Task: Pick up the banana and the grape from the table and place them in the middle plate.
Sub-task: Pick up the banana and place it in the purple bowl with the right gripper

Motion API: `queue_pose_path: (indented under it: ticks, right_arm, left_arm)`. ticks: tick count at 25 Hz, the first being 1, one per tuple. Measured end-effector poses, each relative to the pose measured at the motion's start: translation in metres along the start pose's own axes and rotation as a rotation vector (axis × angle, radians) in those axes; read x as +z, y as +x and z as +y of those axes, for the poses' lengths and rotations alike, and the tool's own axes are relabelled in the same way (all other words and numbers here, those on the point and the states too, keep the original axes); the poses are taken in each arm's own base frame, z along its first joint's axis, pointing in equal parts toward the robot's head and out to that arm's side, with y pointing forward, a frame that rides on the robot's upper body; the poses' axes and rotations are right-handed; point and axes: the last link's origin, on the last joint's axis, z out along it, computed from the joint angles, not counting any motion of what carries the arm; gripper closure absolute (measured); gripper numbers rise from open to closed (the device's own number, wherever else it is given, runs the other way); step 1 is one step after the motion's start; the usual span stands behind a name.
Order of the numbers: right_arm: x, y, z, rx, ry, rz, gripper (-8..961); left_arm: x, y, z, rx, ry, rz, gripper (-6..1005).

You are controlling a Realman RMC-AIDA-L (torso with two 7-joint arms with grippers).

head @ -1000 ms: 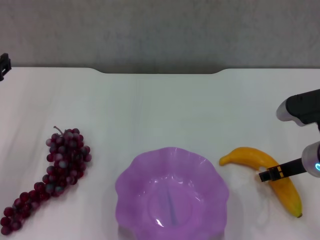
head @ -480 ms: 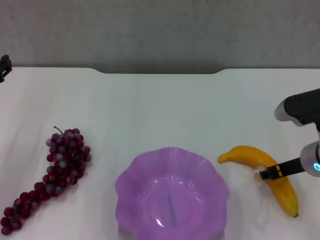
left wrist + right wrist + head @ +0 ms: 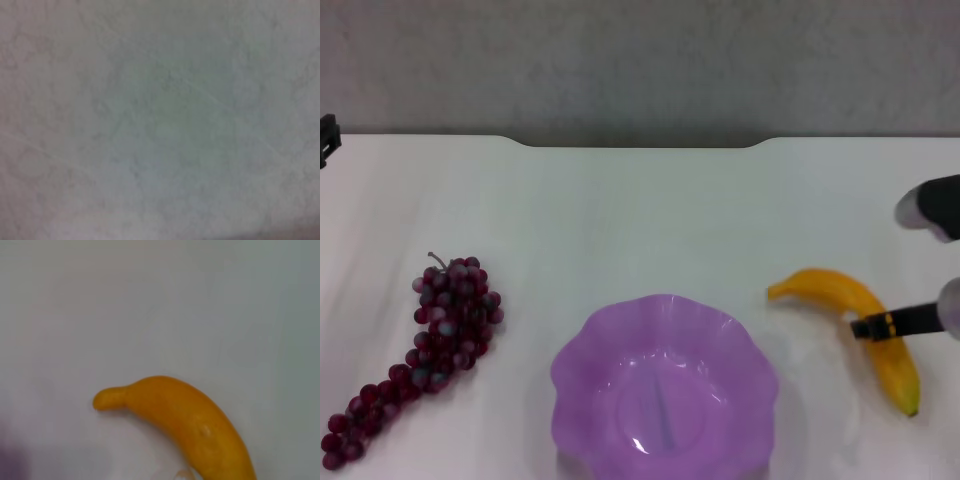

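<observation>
Nothing is yet placed in the middle plate (image 3: 664,398): the grape (image 3: 435,335) lies untouched on the worktop (image 3: 650,220), and the banana (image 3: 865,325) lies beside the plate, crossed by the right gripper (image 3: 876,325), which has just closed on it.

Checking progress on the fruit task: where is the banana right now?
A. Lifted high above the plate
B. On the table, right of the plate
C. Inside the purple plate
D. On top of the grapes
B: the banana lies on the white table to the right of the plate, with the right tool at its middle.
</observation>
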Motion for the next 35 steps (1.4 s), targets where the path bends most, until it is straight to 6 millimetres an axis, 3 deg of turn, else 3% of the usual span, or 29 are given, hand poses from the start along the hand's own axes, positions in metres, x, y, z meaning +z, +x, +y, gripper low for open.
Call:
queue_pose_path:
  ticks: [3, 13, 23, 28, 32, 35]
  right_arm:
    - [-0.030, -0.009, -0.012, 0.048, 0.014, -0.154, 450]
    - [-0.075, -0.021, -0.015, 0.035, 0.043, -0.365, 456]
    - [-0.100, -0.039, 0.036, -0.125, -0.038, -0.459, 455]
    - [-0.101, -0.040, 0.062, -0.195, -0.090, -0.454, 457]
    - [-0.099, -0.040, 0.071, -0.217, -0.108, -0.452, 457]
    - [-0.096, -0.041, 0.093, -0.283, -0.150, -0.442, 458]
  left_arm:
    - [0.000, -0.001, 0.000, 0.000, 0.001, -0.001, 386]
    - [0.000, -0.002, -0.001, 0.000, 0.003, -0.003, 388]
    - [-0.001, -0.002, -0.002, -0.001, 0.004, -0.008, 388]
    - [0.000, -0.001, -0.001, 0.006, 0.001, -0.012, 388]
    - [0.000, 0.001, 0.001, 0.007, -0.002, -0.008, 388]
    - [0.000, 0.001, 0.001, 0.007, -0.003, -0.007, 388]
